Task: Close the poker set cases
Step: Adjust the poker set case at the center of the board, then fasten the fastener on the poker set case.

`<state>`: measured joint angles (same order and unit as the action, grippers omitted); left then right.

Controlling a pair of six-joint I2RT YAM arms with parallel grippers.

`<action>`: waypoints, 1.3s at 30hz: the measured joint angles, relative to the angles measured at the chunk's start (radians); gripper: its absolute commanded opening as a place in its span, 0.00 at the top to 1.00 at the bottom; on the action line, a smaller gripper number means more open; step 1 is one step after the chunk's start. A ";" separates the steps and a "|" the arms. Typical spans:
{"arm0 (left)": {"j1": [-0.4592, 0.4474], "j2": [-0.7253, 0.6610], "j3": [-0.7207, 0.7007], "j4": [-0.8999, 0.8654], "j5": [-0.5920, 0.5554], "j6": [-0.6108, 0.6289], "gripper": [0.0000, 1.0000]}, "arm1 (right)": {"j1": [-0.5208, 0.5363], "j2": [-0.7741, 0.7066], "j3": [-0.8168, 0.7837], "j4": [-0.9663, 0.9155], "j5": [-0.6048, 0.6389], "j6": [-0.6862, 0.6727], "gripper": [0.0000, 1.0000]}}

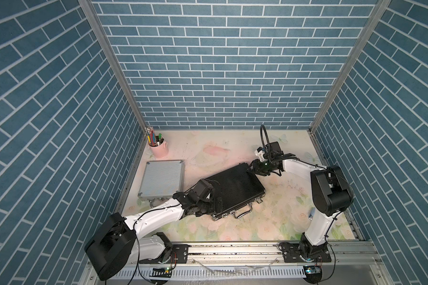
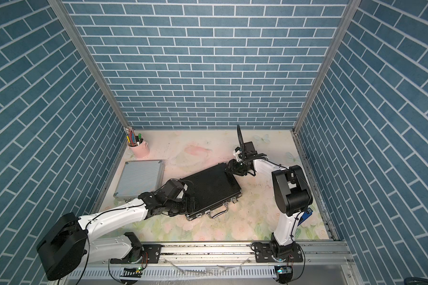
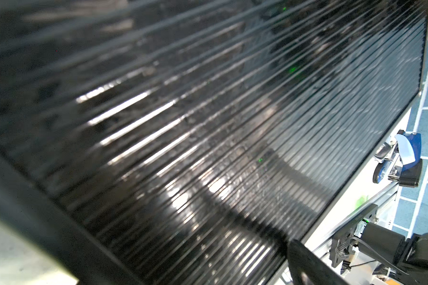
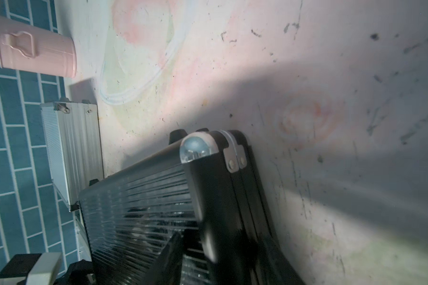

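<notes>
The larger black poker set case (image 1: pixel 235 187) (image 2: pixel 210 187) lies flat mid-table with its ribbed lid down, chrome handle (image 1: pixel 242 212) toward the front. The smaller silver case (image 1: pixel 162 179) (image 2: pixel 140 179) lies shut at the left. My left gripper (image 1: pixel 214 204) (image 2: pixel 189 206) is at the black case's near-left end, jaws wide open over the lid (image 3: pixel 208 123); one finger (image 3: pixel 307 261) shows. My right gripper (image 1: pixel 253 169) (image 2: pixel 229 167) straddles the far right corner (image 4: pixel 200 148), one finger (image 4: pixel 168 259) on the lid, the other beyond the case's side wall.
A pink pencil cup (image 1: pixel 158 148) (image 4: pixel 35 53) stands in the back left corner. The floral table (image 1: pixel 232 148) is walled by blue brick panels on three sides. A small blue object (image 2: pixel 305 216) sits by the right arm's base.
</notes>
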<state>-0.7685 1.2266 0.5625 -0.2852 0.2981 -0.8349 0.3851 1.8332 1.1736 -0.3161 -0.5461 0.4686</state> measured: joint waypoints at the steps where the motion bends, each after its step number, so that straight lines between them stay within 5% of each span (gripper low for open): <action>1: -0.002 -0.003 0.000 -0.001 -0.005 0.000 0.02 | 0.003 -0.002 0.005 -0.015 0.007 -0.005 0.47; 14: -0.014 -0.038 -0.005 -0.010 -0.059 0.014 0.02 | 0.023 -0.190 -0.060 -0.240 0.093 -0.013 0.44; 26: 0.038 -0.047 -0.005 0.012 -0.156 0.049 0.07 | 0.077 -0.547 -0.330 -0.228 0.078 0.213 0.45; 39: 0.060 -0.027 0.005 0.026 -0.164 0.060 0.12 | 0.169 -0.711 -0.514 -0.129 0.119 0.457 0.67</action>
<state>-0.7090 1.1999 0.5678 -0.2588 0.1345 -0.7753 0.5541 1.1221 0.6594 -0.4446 -0.4267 0.9253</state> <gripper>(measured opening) 0.878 0.349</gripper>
